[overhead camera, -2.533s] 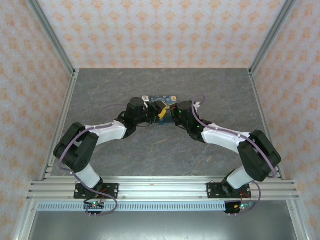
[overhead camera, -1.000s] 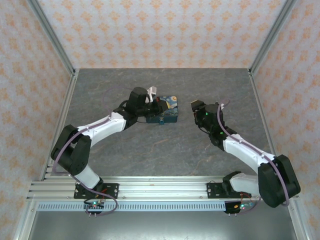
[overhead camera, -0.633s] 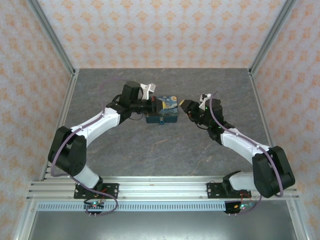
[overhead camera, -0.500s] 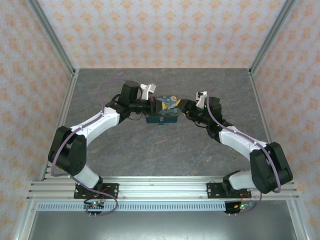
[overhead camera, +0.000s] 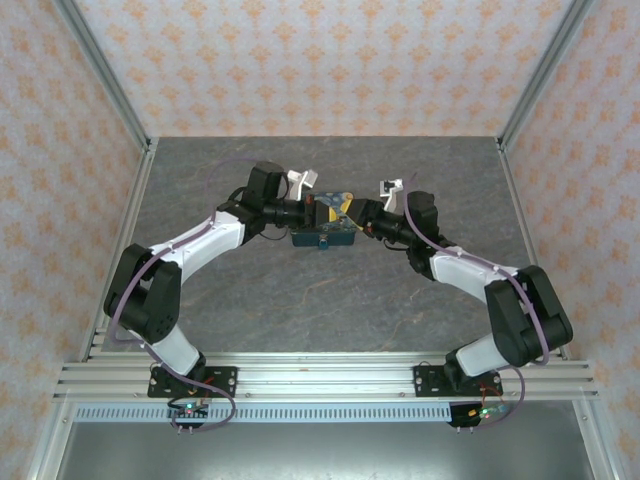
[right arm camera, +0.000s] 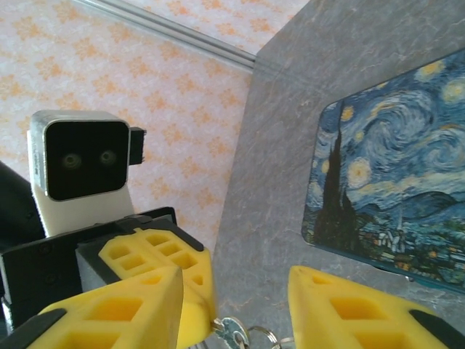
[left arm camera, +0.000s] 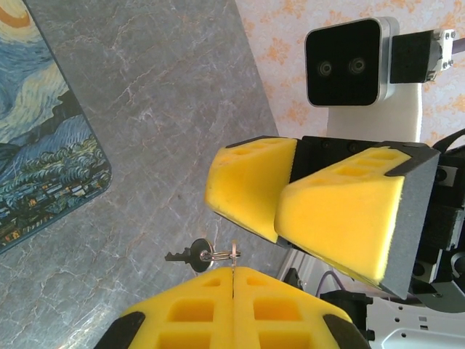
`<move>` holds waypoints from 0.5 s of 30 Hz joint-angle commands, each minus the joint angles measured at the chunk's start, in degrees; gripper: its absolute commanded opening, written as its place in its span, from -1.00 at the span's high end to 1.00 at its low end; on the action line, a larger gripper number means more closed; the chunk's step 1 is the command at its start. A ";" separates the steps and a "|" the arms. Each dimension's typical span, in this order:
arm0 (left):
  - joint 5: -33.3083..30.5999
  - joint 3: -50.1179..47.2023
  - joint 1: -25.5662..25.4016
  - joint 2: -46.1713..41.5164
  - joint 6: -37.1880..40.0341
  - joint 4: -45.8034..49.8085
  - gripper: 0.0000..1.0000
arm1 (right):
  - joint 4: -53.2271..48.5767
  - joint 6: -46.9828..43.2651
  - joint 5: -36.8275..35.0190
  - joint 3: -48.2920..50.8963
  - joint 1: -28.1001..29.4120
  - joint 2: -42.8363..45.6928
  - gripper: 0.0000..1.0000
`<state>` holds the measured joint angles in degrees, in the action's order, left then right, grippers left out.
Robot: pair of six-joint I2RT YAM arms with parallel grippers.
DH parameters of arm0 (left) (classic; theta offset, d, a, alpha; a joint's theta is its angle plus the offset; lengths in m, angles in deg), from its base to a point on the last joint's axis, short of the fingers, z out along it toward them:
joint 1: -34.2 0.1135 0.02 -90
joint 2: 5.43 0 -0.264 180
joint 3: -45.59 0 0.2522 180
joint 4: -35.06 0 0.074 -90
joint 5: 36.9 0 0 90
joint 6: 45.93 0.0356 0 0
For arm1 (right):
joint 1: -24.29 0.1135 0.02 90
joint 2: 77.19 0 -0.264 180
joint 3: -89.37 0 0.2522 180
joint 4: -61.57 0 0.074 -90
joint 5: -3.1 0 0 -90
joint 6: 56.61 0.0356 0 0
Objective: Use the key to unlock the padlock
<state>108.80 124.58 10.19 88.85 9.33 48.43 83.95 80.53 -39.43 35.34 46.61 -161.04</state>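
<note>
left claw [left arm camera: 232, 275] pinching the blade of a small silver key [left arm camera: 190, 256] | right claw [right arm camera: 235, 283] spread, key in its gap

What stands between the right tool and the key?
Nothing visible. The key is held by its blade in the shut left tool, close before the open right tool, with a bare gap between them.

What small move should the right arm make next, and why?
Probably close the right tool on the key. The left tool is shut on its blade, the key's head sticks out free, and in the right wrist view it lies between the right tool's open fingers.
</note>
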 commanded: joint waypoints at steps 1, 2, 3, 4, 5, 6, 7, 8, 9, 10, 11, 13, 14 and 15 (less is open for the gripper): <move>1.78 1.57 0.03 0.38 -1.03 -2.41 1.00 | 5.47 0.93 2.75 -0.47 -0.19 -0.91 0.17; 1.82 1.56 0.02 0.31 -1.19 -2.62 1.00 | 5.58 1.05 3.05 -0.39 -0.26 -1.17 0.17; 1.78 1.59 0.02 0.38 -1.41 -2.84 1.00 | 5.78 1.11 3.23 -0.25 -0.22 -1.38 0.17; 1.73 1.69 0.07 0.39 -1.55 -2.95 1.00 | 6.28 1.37 3.40 -0.04 -0.24 -1.61 0.18; 1.71 1.82 0.02 0.46 -1.56 -2.93 1.00 | 6.76 1.62 3.66 0.14 -0.21 -1.75 0.19; 1.60 1.91 0.03 0.59 -1.72 -3.09 1.00 | 7.14 1.81 3.85 0.27 -0.22 -1.92 0.19; 1.61 1.88 0.04 0.63 -1.81 -3.28 1.00 | 7.58 1.98 4.08 0.46 -0.26 -2.07 0.21; 1.52 1.96 0.04 0.72 -1.90 -3.35 1.00 | 7.71 2.13 4.19 0.59 -0.21 -2.08 0.22; 1.51 2.14 0.02 0.87 -1.91 -3.40 1.00 | 7.72 2.15 4.38 0.81 -0.21 -2.13 0.23; 1.43 2.22 0.06 0.94 -1.99 -3.47 1.00 | 7.80 2.09 4.46 0.97 -0.18 -2.18 0.24; 1.47 2.32 0.07 1.02 -2.04 -3.48 1.00 | 7.87 2.09 4.48 1.14 -0.26 -2.17 0.24; 1.34 2.57 0.07 1.24 -2.15 -3.49 1.00 | 8.02 2.08 4.81 1.40 -0.18 -2.16 0.28; 1.27 2.71 0.04 1.34 -2.17 -3.48 1.00 | 8.03 2.18 4.83 1.49 -0.21 -2.14 0.29; 1.26 2.94 0.02 1.49 -2.17 -3.44 1.00 | 8.16 2.24 4.92 1.64 -0.22 -2.19 0.32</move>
<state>109.28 125.37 10.19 89.68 7.87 46.79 88.13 82.73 -35.98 36.19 46.61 -162.99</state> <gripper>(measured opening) 0.045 0.348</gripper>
